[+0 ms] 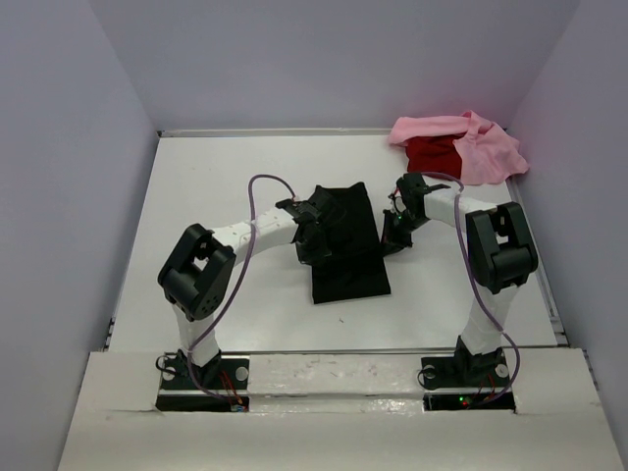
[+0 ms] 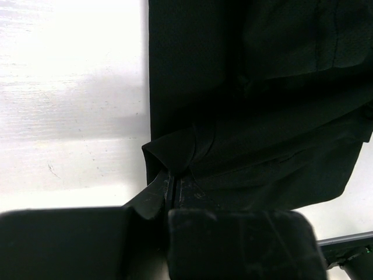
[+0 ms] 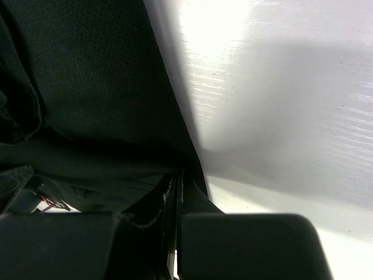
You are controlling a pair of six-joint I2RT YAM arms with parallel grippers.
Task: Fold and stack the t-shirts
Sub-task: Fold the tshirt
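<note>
Two far-corner extras: pink t-shirt [image 1: 488,149], red t-shirt [image 1: 432,155].

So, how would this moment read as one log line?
black t-shirt: partly folded | left fingers: shut on it | right fingers: shut on it | pink t-shirt, red t-shirt: heaped far right corner

My top camera sits high behind the arm bases [image 1: 201,378] and looks down and forward over the whole tabletop [image 1: 216,177], out to its far edge. The left wrist camera rides just behind the left gripper [image 2: 172,182] and looks along its fingers, very near the black shirt [image 2: 262,116]. Its frame shows the shirt's left edge with bare tabletop beside it. The right wrist camera sits the same way behind the right gripper [image 3: 178,182], close on the shirt's right edge. All three views share that shirt and the tabletop next to it.
</note>
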